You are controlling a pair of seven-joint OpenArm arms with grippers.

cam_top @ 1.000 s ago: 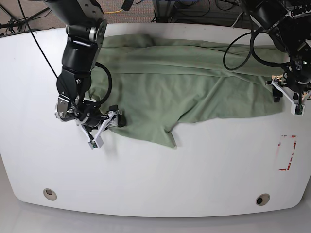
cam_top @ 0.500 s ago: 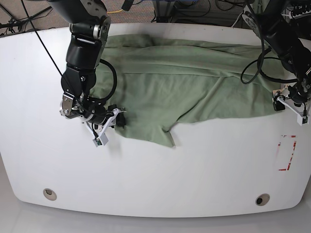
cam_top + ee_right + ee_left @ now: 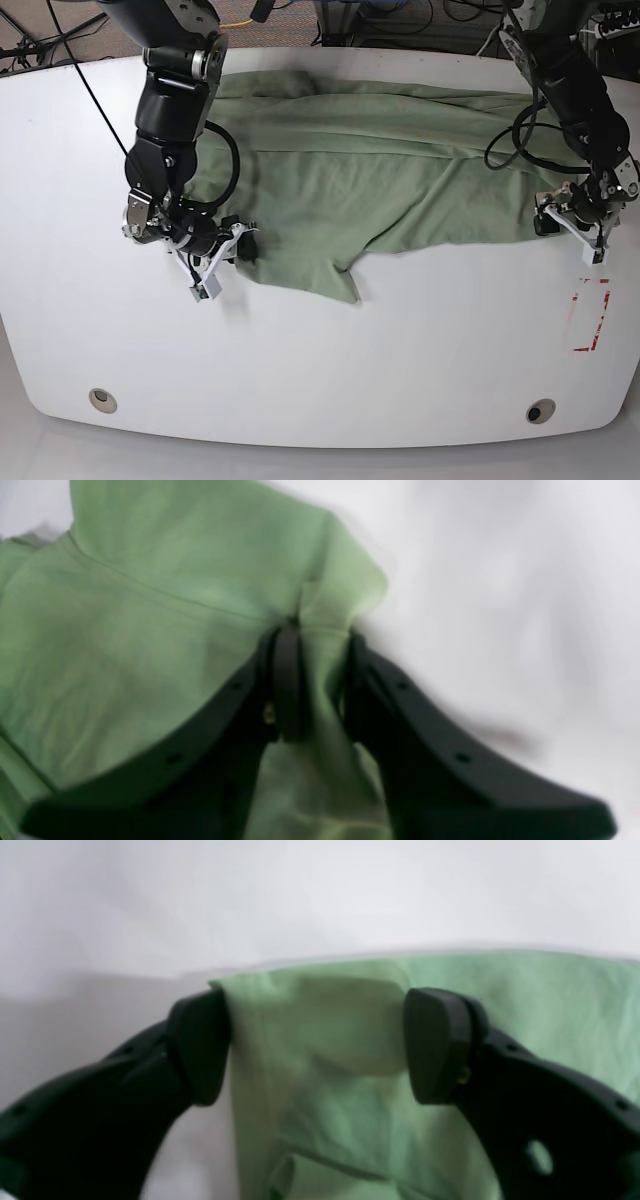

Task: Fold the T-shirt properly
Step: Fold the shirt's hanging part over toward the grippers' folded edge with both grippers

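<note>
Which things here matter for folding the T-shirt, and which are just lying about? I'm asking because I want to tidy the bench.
For the job:
- T-shirt, spread on the table
- left tool, open at the cloth
- right tool, pinching the cloth

Just there:
- red marks on the tabletop
- orange cable behind the table
- table, merely the work surface

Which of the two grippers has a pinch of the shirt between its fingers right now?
The right gripper: its fingers flank a bunched ridge of the T-shirt, while the left gripper stands wide open.
</note>
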